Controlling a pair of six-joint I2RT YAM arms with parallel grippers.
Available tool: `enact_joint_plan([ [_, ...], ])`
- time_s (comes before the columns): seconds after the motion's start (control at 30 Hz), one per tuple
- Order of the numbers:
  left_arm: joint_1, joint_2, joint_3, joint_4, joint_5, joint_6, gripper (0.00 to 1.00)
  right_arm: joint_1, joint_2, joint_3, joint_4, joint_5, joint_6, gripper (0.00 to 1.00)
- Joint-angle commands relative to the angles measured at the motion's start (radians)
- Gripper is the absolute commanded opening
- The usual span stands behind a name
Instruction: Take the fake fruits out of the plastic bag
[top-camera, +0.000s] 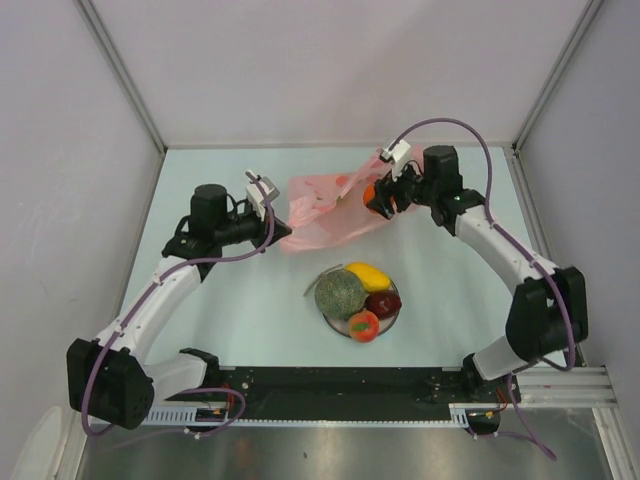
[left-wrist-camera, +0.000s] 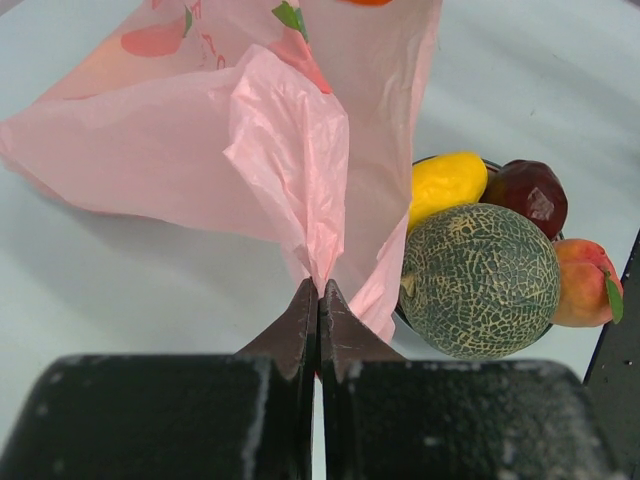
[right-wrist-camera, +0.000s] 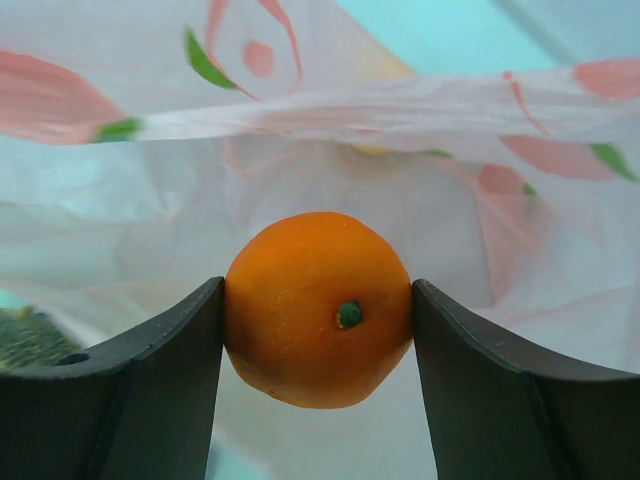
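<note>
The pink plastic bag (top-camera: 322, 208) lies at the back middle of the table. My left gripper (top-camera: 278, 232) is shut on the bag's near corner (left-wrist-camera: 318, 255). My right gripper (top-camera: 380, 199) is shut on the orange ball (right-wrist-camera: 318, 308) at the bag's right mouth, with bag film behind it. The orange ball also shows in the top view (top-camera: 373, 195). On the plate (top-camera: 393, 317) sit the netted melon (top-camera: 340, 294), the yellow-orange oval (top-camera: 368, 275), a dark red piece (top-camera: 383, 303) and a peach-red piece (top-camera: 363, 325). The left wrist view shows the melon (left-wrist-camera: 480, 280), oval (left-wrist-camera: 446, 184) and dark red piece (left-wrist-camera: 532, 195).
Grey enclosure walls stand to the left, right and back of the pale table. A black rail (top-camera: 340, 385) with both arm bases runs along the near edge. The plate sits between the arms, in front of the bag.
</note>
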Motion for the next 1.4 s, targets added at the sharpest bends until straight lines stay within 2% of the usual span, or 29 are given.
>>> enact_joint_plan([
  [0.0, 0.008, 0.007, 0.018, 0.035, 0.017, -0.013, 0.0, 0.021, -0.133, -0.047, -0.072, -0.073, -0.041, 0.0],
  [0.23, 0.005, 0.009, 0.013, 0.032, 0.014, -0.018, 0.0, 0.131, -0.291, -0.19, -0.271, -0.102, -0.235, 0.0],
  [0.4, -0.001, 0.004, 0.01, 0.029, 0.016, -0.015, 0.0, 0.163, -0.378, -0.32, -0.316, -0.096, -0.263, 0.0],
  [0.53, -0.001, 0.003, 0.007, 0.029, 0.013, -0.015, 0.0, 0.17, -0.403, -0.36, -0.311, -0.089, -0.257, 0.0],
  [1.0, -0.007, -0.002, 0.004, 0.024, 0.011, -0.019, 0.0, 0.265, -0.374, -0.403, -0.288, -0.069, -0.341, 0.0],
  [1.37, -0.01, 0.007, 0.004, 0.027, 0.01, -0.018, 0.0, 0.266, -0.345, -0.408, -0.259, -0.07, -0.326, 0.11],
])
